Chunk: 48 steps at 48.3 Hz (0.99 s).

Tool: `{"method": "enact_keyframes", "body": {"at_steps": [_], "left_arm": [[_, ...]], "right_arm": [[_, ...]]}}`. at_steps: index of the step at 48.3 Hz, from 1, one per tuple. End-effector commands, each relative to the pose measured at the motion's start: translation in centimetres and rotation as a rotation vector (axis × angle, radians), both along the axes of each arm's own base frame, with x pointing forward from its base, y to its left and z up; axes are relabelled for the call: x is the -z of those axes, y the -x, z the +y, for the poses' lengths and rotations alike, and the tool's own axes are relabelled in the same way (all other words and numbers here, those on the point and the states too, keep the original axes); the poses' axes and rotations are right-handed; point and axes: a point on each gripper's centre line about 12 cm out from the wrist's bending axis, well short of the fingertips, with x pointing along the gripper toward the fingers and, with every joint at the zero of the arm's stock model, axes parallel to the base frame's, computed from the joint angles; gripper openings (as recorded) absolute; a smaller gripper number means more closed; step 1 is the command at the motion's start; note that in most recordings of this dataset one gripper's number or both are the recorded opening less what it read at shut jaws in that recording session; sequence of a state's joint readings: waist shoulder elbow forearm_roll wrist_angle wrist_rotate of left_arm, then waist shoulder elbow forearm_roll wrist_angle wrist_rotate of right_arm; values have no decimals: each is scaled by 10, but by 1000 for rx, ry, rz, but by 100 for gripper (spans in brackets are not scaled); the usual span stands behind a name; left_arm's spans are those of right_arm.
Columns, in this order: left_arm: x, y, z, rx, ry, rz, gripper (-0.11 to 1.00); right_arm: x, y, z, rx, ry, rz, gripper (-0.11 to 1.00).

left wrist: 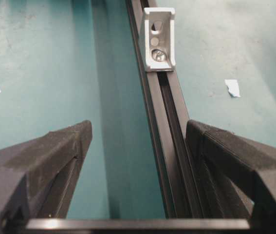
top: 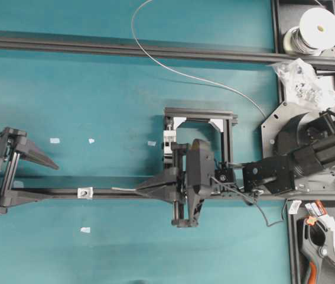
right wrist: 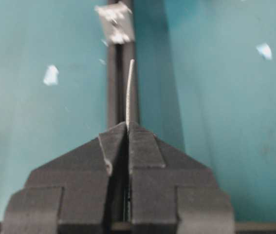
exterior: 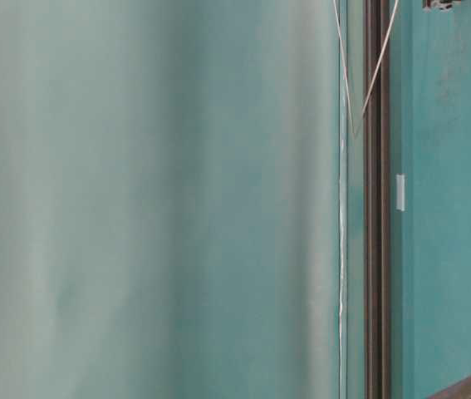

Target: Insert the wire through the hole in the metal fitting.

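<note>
The thin silvery wire (top: pixel 179 72) curves from the top of the table down towards the right arm. My right gripper (top: pixel 137 189) is shut on the wire near its end, and a short length (right wrist: pixel 129 90) sticks out past the fingertips, pointing along the black rail (top: pixel 105 191) at the metal fitting (top: pixel 85 193). The fitting sits on the rail a short way beyond the wire tip, blurred in the right wrist view (right wrist: pixel 116 22). My left gripper (top: pixel 52 180) is open at the far left, its fingers straddling the rail, with the fitting (left wrist: pixel 158 41) ahead of them.
A wire spool (top: pixel 315 29) and a bag of small parts (top: pixel 300 77) lie at the top right. A black frame with a white-and-black block (top: pixel 168 142) stands behind the right gripper. A clamp (top: pixel 324 248) lies at the bottom right. Tape scraps (top: pixel 54 141) dot the mat.
</note>
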State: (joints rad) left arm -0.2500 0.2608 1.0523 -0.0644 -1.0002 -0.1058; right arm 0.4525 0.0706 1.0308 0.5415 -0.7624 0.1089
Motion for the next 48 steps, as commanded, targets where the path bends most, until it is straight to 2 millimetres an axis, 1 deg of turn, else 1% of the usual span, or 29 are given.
{"method": "enact_keyframes", "body": {"at_steps": [1,9,25,48], "left_arm": [[-6,-3,-2,1,8,-25,83],[-5,-2,-2,2,7,-24,83],[-5,-3,-2,4,7,-24,83],[-6,-3,-2,4,8,-28,83]], "right_arm": [[-14,-7,6,-18,-7,-36,-1],[-15,-12,10,-27,-6,-29,-1],[-9,-20,14,-27,-1,-18,-1],[-6,-22,15,-26,-2,-11,-1]]}}
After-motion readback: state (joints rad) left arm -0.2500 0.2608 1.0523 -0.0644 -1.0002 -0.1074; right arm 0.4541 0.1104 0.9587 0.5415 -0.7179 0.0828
